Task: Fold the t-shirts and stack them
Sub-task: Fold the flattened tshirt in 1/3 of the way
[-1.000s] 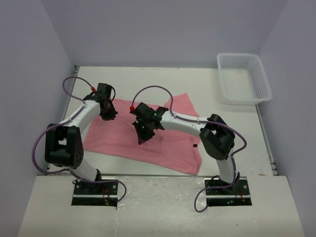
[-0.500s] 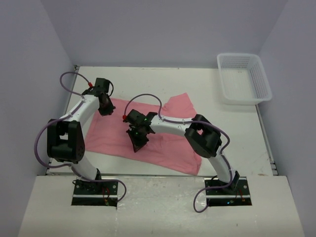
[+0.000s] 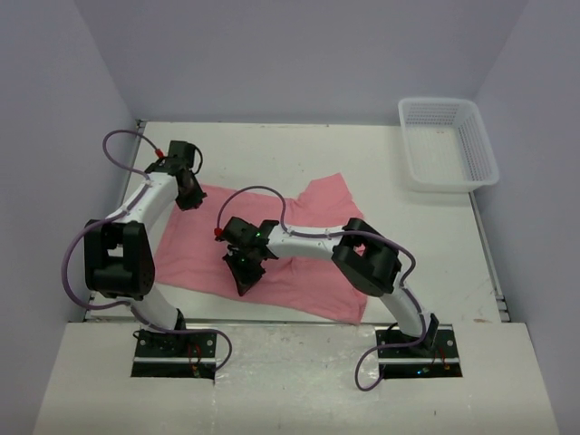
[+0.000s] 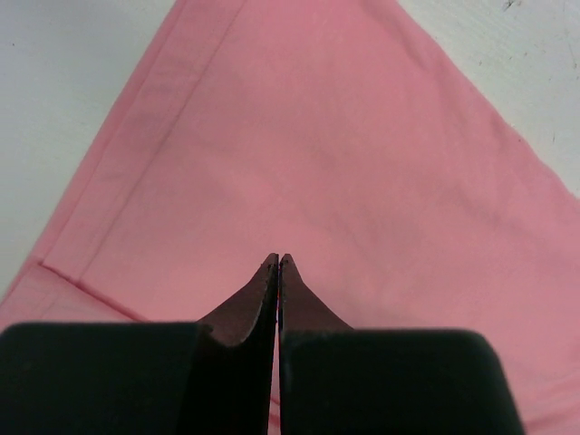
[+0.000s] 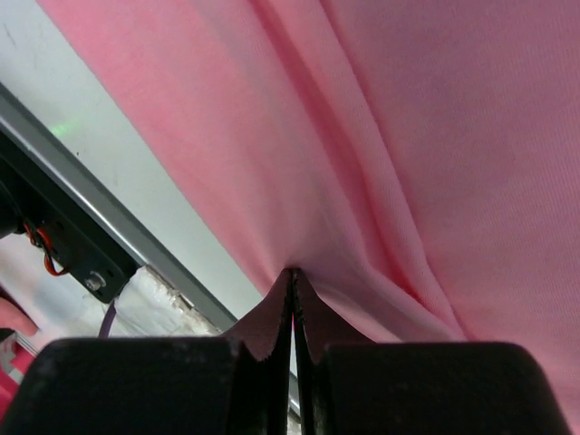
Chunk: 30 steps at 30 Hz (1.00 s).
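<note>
- T-shirt lies mostly flat, near-centre of table; est. folding barely begun, no stack
- R gripper: jaws pressed together, pinching cloth
- L gripper: jaws pressed together at far-left corner, grip unclear

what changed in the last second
The right tool, shut on the shirt, dragged the fabric toward the near-left. The left tool eased slightly toward the far-left corner. Both tools stayed shut; the basket did not move.

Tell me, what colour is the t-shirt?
Plain salmon pink, with no print. The t-shirt shows best in the left wrist view.
</note>
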Available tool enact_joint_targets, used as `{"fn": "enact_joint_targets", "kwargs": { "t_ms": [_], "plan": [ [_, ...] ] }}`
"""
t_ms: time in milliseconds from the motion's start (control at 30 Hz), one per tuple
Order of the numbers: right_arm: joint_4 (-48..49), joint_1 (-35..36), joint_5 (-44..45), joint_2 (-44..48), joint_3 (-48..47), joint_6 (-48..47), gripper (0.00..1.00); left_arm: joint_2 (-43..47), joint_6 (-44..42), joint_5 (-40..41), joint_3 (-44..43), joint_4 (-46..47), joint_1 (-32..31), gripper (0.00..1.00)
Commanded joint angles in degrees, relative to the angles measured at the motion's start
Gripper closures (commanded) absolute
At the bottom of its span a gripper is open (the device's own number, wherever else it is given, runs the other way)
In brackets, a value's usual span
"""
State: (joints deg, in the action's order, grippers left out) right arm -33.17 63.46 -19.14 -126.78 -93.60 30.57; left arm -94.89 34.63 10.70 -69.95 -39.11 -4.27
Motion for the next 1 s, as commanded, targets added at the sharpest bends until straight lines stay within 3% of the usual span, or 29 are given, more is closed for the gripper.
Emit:
{"fn": "enact_joint_targets", "kwargs": {
  "t_ms": [0, 433, 600, 700, 800, 833, 867, 967],
  "plan": [
    [1.0, 1.9, -0.7, 1.7, 2.5, 1.3, 1.00, 2.9, -1.3, 0.8, 0.1, -0.5, 0.5, 1.00],
    [2.4, 5.2, 1.5, 5.4, 8.0, 4.1, 1.00, 7.2, -2.1, 1.6, 3.9, -0.3, 1.1, 1.00],
    [-2.4, 5.4, 8.2, 7.3, 4.9, 3.4, 1.00, 6.7, -2.1, 1.4, 3.4, -0.1, 1.2, 1.00],
    [-9.6, 5.4, 14.1, 8.9, -1.0, 1.7, 0.87, 4.1, -2.3, 1.3, 0.2, -0.9, 1.2, 1.00],
    [-15.4, 5.0, 19.4, 12.9, -6.6, 0.5, 0.53, 1.1, -2.6, 2.9, -4.3, -2.0, 1.3, 1.00],
    [-17.0, 4.6, 21.2, 14.5, -8.2, 0.3, 0.31, 0.2, -2.6, 3.7, -5.7, -3.2, 1.3, 1.00],
    [-19.5, 2.9, 23.2, 15.2, -9.5, 0.3, 0.23, -0.4, -2.6, 4.2, -8.0, -3.6, 1.3, 1.00],
    [-20.0, -5.1, 23.5, 16.9, -10.9, -0.9, 0.14, -2.8, -2.4, 5.2, -12.0, -5.1, 1.6, 0.95]
  ]
}}
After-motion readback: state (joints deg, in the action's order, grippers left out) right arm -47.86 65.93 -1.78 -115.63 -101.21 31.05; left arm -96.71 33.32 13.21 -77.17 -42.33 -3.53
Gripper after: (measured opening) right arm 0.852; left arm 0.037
